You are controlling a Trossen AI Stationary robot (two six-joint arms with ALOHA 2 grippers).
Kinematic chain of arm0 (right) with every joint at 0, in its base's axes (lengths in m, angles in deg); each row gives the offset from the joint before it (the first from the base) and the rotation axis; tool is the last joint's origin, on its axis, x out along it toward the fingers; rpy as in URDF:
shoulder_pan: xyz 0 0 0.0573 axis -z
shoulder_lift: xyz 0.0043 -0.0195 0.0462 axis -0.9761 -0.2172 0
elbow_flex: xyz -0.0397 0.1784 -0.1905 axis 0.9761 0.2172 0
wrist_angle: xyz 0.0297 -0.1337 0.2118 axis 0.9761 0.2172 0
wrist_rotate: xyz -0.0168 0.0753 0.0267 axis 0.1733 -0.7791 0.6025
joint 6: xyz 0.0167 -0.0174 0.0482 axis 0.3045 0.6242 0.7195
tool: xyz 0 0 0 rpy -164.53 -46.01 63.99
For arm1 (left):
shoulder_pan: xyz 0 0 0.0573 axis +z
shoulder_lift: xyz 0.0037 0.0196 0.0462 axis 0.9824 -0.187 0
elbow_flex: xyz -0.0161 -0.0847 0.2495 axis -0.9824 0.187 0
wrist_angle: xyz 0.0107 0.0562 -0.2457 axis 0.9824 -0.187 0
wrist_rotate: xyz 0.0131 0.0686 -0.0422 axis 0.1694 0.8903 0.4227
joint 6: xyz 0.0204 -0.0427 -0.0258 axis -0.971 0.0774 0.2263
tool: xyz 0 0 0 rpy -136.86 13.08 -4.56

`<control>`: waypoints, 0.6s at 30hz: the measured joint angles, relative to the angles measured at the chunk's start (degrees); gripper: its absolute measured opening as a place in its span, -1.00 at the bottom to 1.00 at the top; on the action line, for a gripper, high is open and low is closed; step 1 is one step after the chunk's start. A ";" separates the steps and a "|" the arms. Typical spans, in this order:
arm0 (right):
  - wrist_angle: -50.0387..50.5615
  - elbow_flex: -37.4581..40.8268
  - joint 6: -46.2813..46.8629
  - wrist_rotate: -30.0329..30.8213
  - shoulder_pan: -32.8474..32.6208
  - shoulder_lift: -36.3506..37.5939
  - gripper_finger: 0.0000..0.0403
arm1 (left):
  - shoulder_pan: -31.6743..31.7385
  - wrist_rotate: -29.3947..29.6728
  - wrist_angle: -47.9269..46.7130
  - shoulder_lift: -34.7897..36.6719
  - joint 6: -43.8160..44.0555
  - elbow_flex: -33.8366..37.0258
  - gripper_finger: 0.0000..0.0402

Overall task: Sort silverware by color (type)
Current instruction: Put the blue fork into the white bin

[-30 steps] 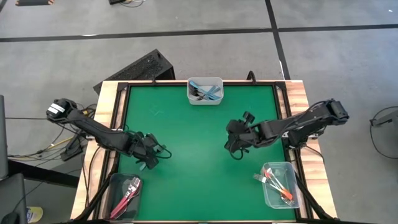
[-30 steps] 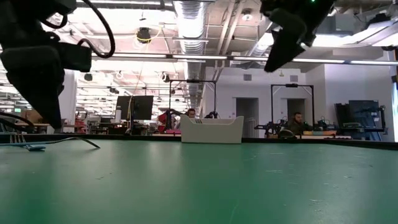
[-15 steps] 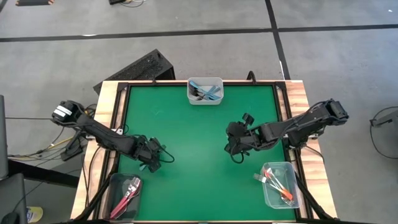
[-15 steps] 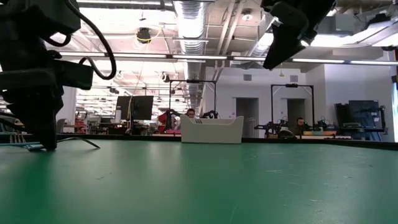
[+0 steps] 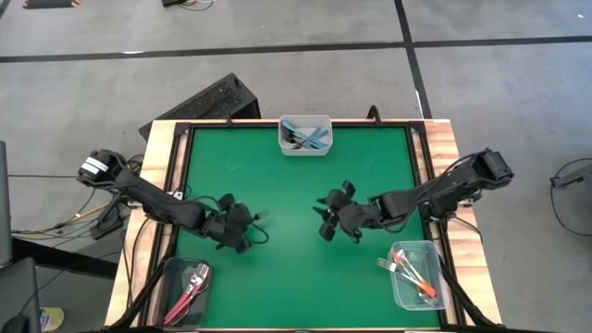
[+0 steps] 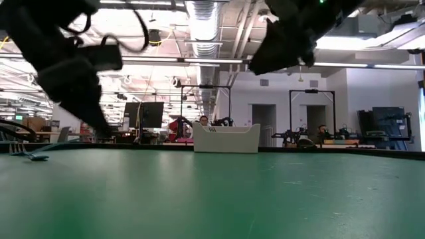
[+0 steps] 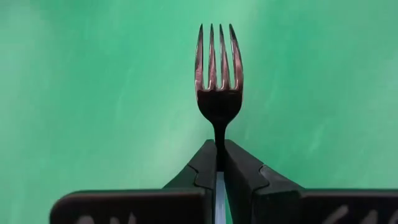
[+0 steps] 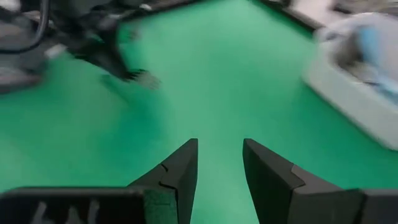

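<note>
- The left end effector (image 7: pixel 219 163) is closed on a fork (image 7: pixel 219 81), gripping its neck just below the tines, which point forward over the green tabletop (image 5: pixel 287 190).
- In the high view this end effector (image 5: pixel 248 228) is low at the left-centre, its arm stretched in from the left edge.
- The right end effector (image 8: pixel 219 163) has its 2 fingers apart and holds nothing; it (image 5: pixel 328 215) hovers near the middle.
- 3 containers (image 5: pixel 305 135) sit at the edges.

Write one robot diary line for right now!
left gripper: shut on fork | right gripper: open, empty, mid-table | blue-fork container: far edge
</note>
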 joint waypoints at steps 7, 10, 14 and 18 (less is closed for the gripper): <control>-25.71 4.57 -3.47 -10.73 3.70 -3.05 -0.20 | -0.63 21.03 19.71 0.20 -17.68 -0.52 -0.99; -32.25 4.77 -4.84 -12.16 4.74 -5.40 -0.12 | 0.01 26.58 26.54 0.22 -23.65 -0.52 -1.00; -44.50 4.64 -6.38 -13.56 6.01 -9.84 0.01 | 1.25 26.75 33.91 0.22 -30.17 -0.52 -1.00; -56.58 4.73 -6.92 -13.58 6.31 -15.12 0.14 | 1.74 23.54 37.65 0.22 -33.20 -0.52 -1.00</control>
